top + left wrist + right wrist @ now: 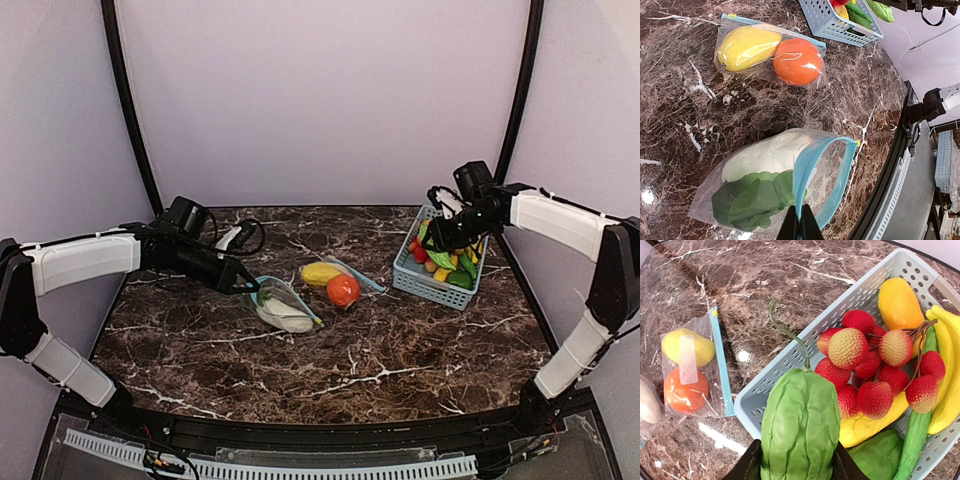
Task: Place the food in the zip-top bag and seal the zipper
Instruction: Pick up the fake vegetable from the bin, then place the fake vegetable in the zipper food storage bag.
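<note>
My left gripper (800,222) is shut on the blue zipper rim of an open zip-top bag (830,175), which lies on the table (285,305) and holds a white oblong (767,155) with green leaves (752,197). A second bag (770,50) holds a yellow oblong (745,46) and an orange-red ball (796,61); it also shows in the top view (335,280). My right gripper (797,467) is shut on a green wrinkled vegetable (800,425) held above the near corner of the blue basket (760,385), seen at the right in the top view (440,240).
The basket (435,285) at the right holds red lychee-like fruits (875,365), yellow bananas (945,370), a mango (900,302) and green pieces (915,440). The dark marble table has a black front edge (890,165).
</note>
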